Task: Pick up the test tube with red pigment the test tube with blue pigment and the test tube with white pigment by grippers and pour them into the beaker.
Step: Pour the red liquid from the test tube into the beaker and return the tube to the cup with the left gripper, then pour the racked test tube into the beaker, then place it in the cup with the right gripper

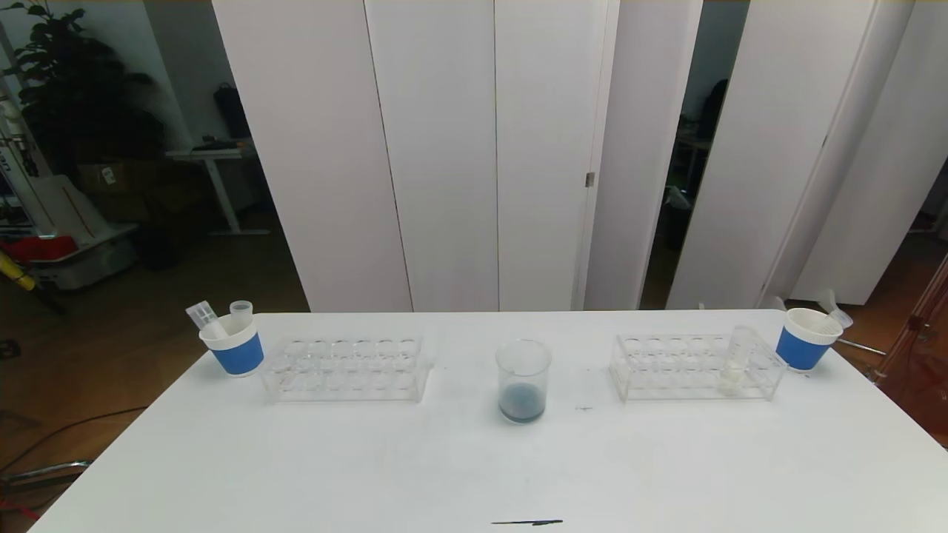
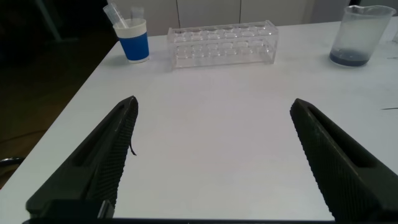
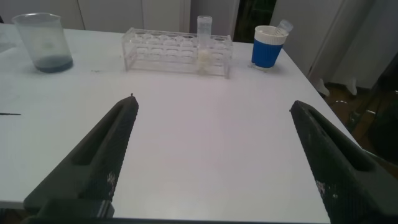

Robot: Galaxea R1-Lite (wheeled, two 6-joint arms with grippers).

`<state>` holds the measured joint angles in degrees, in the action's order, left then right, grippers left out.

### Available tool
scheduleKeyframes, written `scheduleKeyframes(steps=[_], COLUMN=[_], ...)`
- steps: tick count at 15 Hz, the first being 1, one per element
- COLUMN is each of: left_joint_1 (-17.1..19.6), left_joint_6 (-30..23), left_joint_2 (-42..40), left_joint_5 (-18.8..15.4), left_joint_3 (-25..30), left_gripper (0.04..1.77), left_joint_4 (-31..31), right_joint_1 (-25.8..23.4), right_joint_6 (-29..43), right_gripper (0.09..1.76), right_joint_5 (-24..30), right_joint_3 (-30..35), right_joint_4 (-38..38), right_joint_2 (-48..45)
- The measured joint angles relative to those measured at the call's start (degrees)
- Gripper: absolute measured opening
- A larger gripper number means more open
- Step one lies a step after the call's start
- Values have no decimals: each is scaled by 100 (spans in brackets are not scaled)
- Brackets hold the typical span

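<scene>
white tube [image 3: 204,42] stands upright in the rack [image 3: 177,51] on my right, ahead of my right claw [image 3: 214,158], wide open and empty like my left claw [image 2: 214,155], beaker [image 1: 523,380] mid-surface, so right arm's nearer.

Head camera looks down the table [image 1: 296,459]; both low wrist cameras share the central beaker [image 1: 523,381].

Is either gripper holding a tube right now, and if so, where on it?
Nothing is held. The left gripper and right gripper are both open over bare table; the test tube with white pigment stands in its rack.
</scene>
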<state>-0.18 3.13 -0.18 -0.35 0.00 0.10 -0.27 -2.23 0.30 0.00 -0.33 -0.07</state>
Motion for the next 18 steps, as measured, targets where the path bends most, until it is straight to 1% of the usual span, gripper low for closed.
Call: scheduleKeyframes(steps=[3,5,6,18], left_joint_1=[0,0,0,0], left_joint_6=[2,0,2,0], left_joint_2=[2,2,2,5], left_joint_5=[0,0,2,0], left_joint_3=[0,0,0,0], left_gripper=[175,175,175,175], left_joint_4=[0,0,0,0], right_joint_1=[5,11,16,9], right_joint_6=[-35,52,218,236], right_gripper=[175,175,175,175], right_joint_5=[121,71,55,27], right_joint_3=[0,0,0,-7], right_joint_4=[-2,-5,-16,33], right_joint_2=[0,0,0,0])
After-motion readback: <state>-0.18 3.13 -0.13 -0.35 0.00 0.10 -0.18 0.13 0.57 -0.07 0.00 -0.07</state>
